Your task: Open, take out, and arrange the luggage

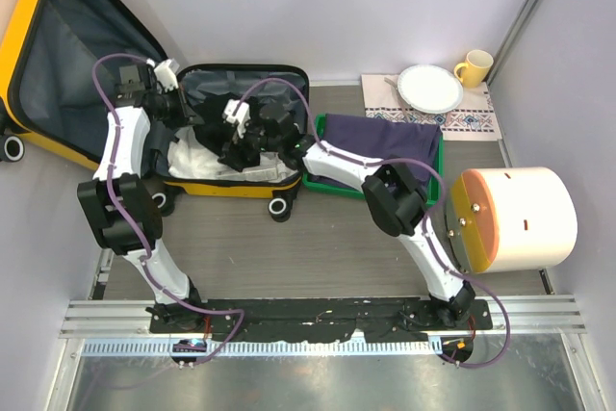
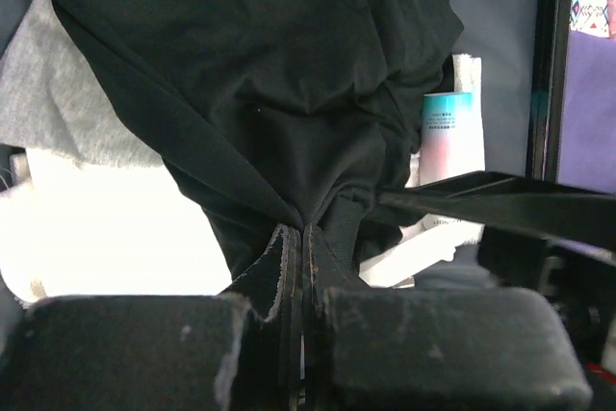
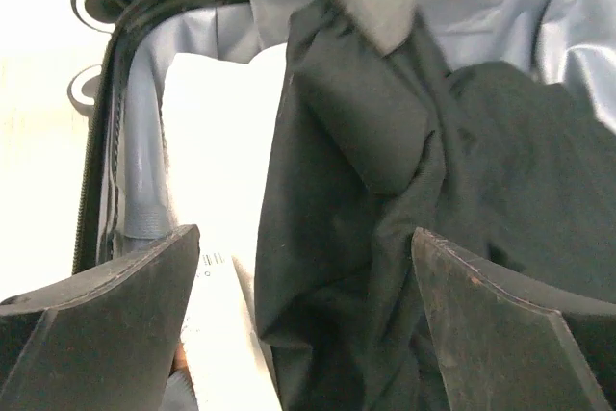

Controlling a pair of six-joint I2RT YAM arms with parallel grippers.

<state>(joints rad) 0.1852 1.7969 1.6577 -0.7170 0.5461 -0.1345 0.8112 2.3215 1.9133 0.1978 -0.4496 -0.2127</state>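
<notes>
The luggage point(image 1: 67, 45), a hard yellow shell with black zipper trim and dull grey lining, lies open at the far left of the table, its lid raised. A smooth cream cylinder point(image 1: 525, 218) lies well apart at the right. Inside the luggage a soft, creased black garment point(image 2: 289, 93) covers white cloth point(image 2: 106, 228). The left gripper point(image 2: 303, 238) is pinched tight on a garment fold. The right gripper point(image 3: 308, 247) stands wide above the garment. Only the left wrist view shows a small blue-and-pink tube point(image 2: 450, 137).
</notes>
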